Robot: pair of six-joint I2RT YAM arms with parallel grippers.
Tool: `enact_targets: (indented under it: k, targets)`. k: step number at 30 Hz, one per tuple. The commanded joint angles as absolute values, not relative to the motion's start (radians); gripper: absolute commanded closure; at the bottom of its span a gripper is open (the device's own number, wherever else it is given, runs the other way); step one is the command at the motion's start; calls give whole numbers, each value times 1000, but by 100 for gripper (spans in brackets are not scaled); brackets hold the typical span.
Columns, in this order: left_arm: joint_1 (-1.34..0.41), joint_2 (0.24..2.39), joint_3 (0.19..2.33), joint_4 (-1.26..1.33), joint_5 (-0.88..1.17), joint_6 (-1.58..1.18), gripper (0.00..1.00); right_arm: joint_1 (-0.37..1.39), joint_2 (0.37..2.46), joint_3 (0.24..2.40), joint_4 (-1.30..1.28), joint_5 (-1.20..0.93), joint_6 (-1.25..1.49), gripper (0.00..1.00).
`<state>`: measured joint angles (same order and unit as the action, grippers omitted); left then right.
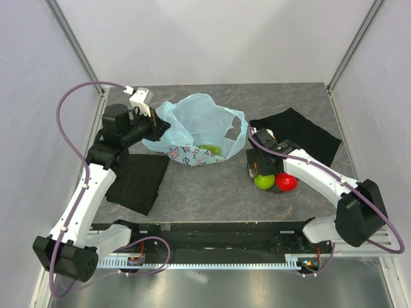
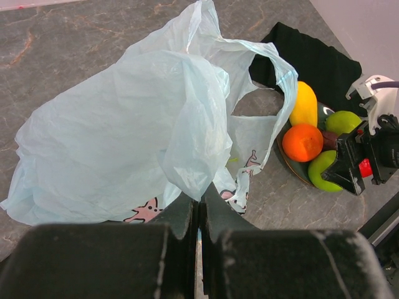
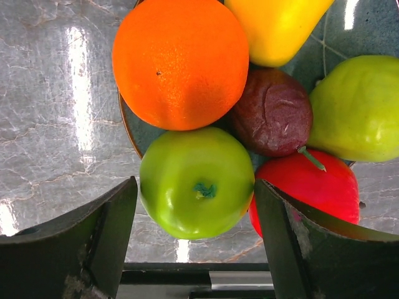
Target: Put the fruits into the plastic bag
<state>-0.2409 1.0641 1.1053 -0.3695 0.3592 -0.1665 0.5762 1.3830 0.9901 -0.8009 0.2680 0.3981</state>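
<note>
Between the fingers of the right hand point(image 3: 196, 212) sits a green apple point(image 3: 196, 187), stem end up. The hand is spread wide and straddles it, each finger just beside the skin, with no squeeze that I can make out. Just beyond the fingertips lie the orange point(image 3: 181, 62), a dark purple fruit point(image 3: 271, 112) and a yellow fruit point(image 3: 277, 25). To the hand's right are a red apple point(image 3: 305, 193) and a second green fruit point(image 3: 358, 109), all crowded on a grey-blue plate point(image 3: 133, 140). The apple is the outermost piece, so probably the easiest to take without nudging its neighbours.

Off to this hand's left, the light-blue plastic bag point(image 1: 192, 122) lies on the table point(image 1: 212, 192), with something green point(image 1: 209, 149) already inside. The left hand point(image 2: 199, 215) is clamped shut on a fold of the bag, likely to lift its mouth and hold it open for loading.
</note>
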Motion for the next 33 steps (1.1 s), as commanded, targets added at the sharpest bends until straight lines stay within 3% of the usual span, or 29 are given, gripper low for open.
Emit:
enact_targets:
  k: [1,9,12,13,18,25,33]
  targets:
    - [-241,1043,1097,-348,348,-137,98,580,1397,982,-759,278,420,17]
    - [-241,1046,1097,-347,351,-138,99,580,1417,960,-759,305,425,17]
    - [-241,1049,1095,-348,353,-138,99,578,1413,963,-762,304,425,26]
    - [-241,1048,1095,-347,353,-140,98,580,1411,965,-765,301,423,36]
    - [-241,1051,1095,-347,354,-140,98,580,1387,985,-784,296,417,56]
    - [-241,1055,1095,-348,359,-141,98,580,1342,1017,-811,256,374,98]
    - [-241,1057,1098,-347,365,-143,98,580,1223,1101,-839,125,249,100]
